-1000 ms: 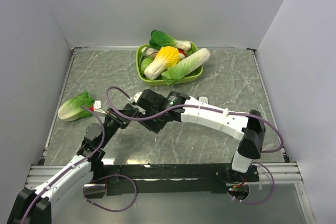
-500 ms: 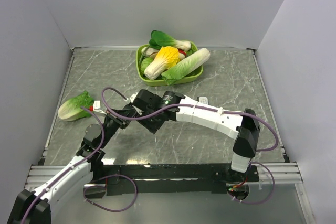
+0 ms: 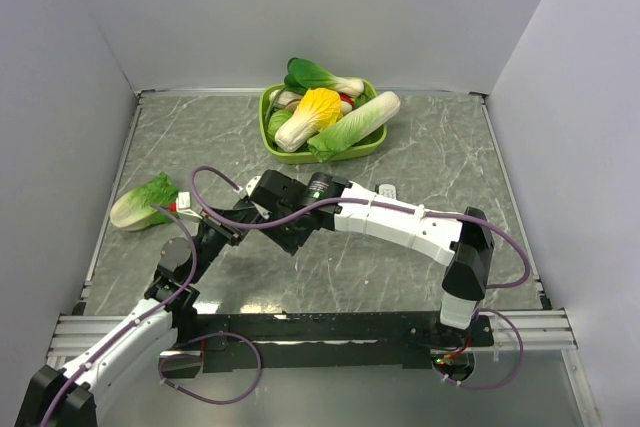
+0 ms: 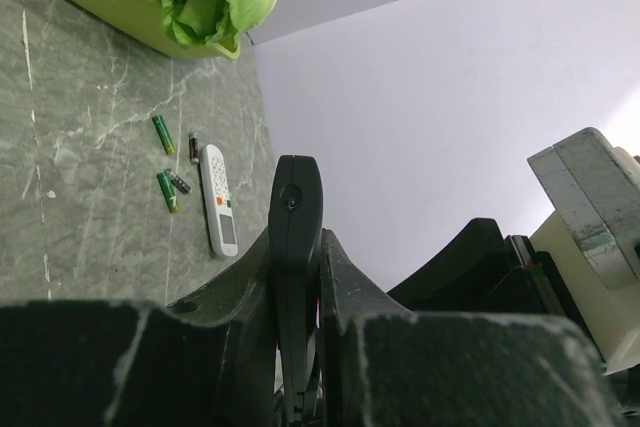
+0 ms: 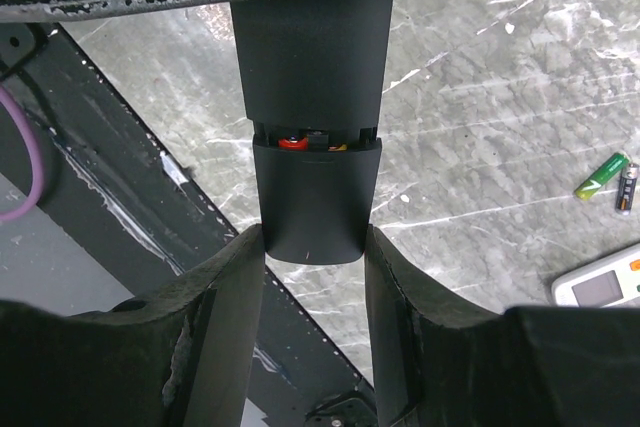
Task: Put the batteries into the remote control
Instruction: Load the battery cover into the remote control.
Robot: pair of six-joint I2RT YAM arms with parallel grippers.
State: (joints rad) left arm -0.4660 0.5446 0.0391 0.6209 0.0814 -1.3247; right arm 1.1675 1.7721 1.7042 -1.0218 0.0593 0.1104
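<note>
I hold the black remote control (image 5: 312, 67) above the bench's (image 4: 80, 167) left half: left claw (image 4: 297, 317) clamped on it, right claw (image 5: 312, 247) gripping its cover end. Loose batteries (image 4: 163, 134) lie beside the white remote (image 4: 218, 199).

This looks like a robotics lab cell rather than a home. Plain white panels (image 3: 300, 7) box in a marble-patterned tabletop (image 3: 440, 167). An aluminium rail (image 3: 530, 325) along the bottom edge anchors cabled robot arms (image 3: 400, 222). The vegetables (image 3: 320, 107) at upper centre seem plastic.
</note>
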